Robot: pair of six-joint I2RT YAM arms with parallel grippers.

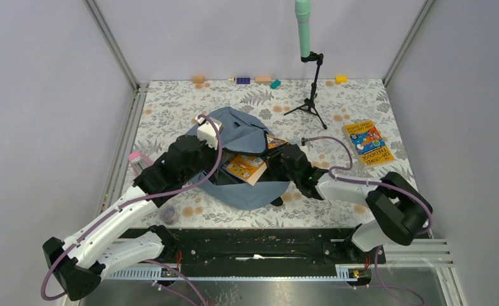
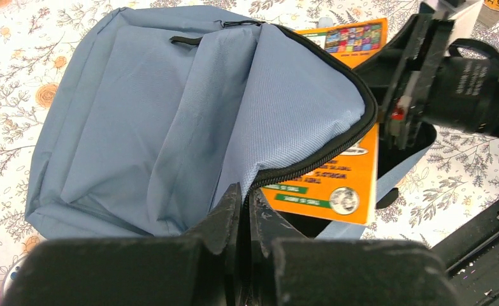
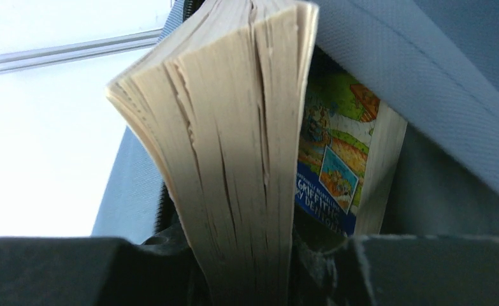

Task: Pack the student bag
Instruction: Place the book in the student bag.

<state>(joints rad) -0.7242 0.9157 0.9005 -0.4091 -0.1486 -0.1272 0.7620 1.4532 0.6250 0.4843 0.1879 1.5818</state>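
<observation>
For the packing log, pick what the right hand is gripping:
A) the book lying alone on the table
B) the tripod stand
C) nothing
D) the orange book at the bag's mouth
D: the right hand is clamped on the page edge of the orange book, which sits partway inside the open student bag; the other book lies apart, untouched.

Left arm (image 1: 116,223): I see it stretched from the lower left of the frame up toward centre.
Left gripper (image 2: 245,199): jaws pinched together on the zipper edge of the student bag (image 2: 138,127).
Right arm (image 1: 345,186): I see it folded at lower right, forearm pointing left toward centre.
Right gripper (image 3: 246,280): jaws partly apart, clamping a thick book (image 3: 234,159).
</observation>
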